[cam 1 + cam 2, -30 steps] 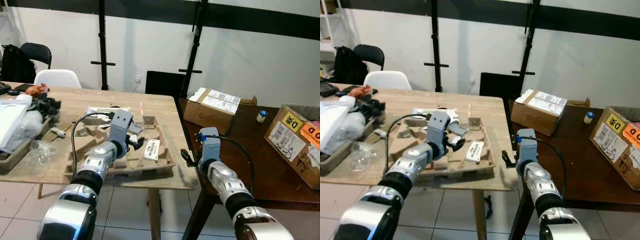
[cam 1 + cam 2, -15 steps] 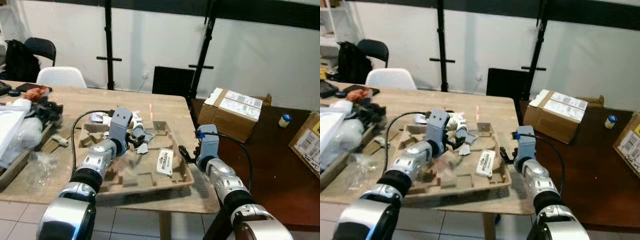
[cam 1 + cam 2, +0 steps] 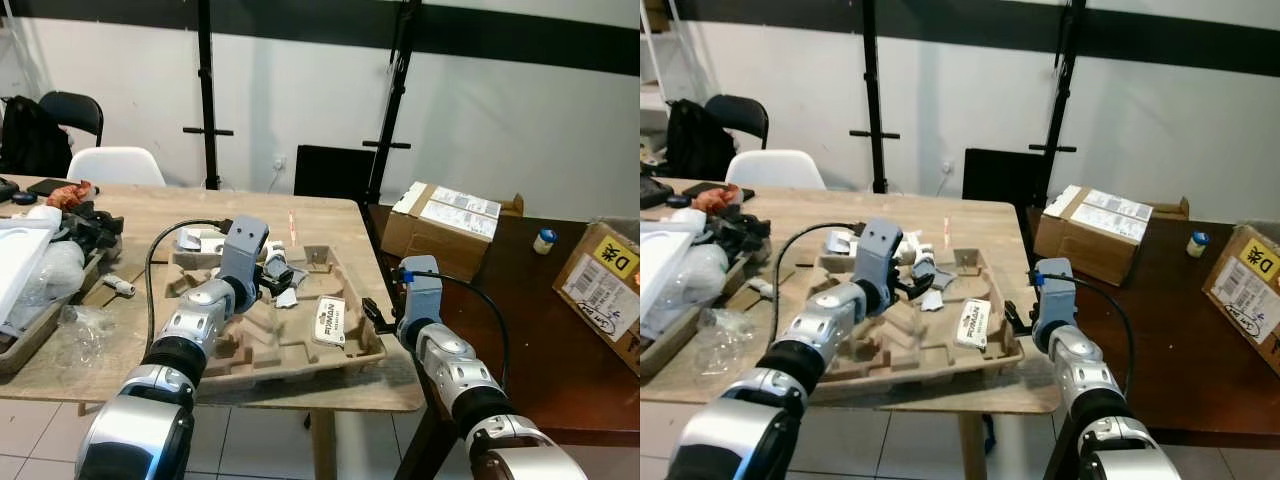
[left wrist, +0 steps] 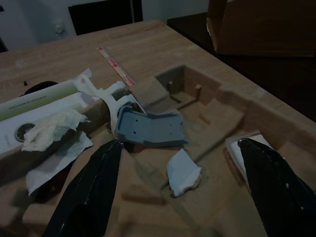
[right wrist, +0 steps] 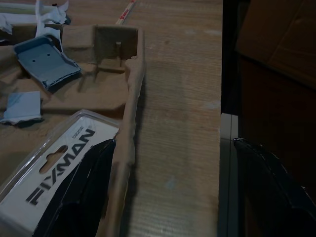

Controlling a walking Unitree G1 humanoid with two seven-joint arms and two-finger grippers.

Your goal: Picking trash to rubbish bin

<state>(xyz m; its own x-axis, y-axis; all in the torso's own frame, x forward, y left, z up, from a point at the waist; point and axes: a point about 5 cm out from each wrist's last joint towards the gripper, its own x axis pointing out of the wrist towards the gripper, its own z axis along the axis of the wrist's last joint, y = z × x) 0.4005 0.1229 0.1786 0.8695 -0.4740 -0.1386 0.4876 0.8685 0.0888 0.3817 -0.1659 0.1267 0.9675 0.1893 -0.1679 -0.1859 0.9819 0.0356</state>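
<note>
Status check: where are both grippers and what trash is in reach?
Left gripper open over grey plastic piece in cardboard tray. Right gripper open at tray edge beside Fixman pack. Nothing held.

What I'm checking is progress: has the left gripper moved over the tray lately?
Yes: the left gripper has drawn away from the white package, toward the grey piece.

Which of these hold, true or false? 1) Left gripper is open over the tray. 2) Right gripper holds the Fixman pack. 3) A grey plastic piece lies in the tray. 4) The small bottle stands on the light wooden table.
1) Left gripper is open over the tray: true.
2) Right gripper holds the Fixman pack: false; it is open and empty at the tray's edge, and the pack lies in the tray.
3) Grey plastic piece lies in the tray: true.
4) Small bottle stands on the light wooden table: false; it stands on the dark table.
</note>
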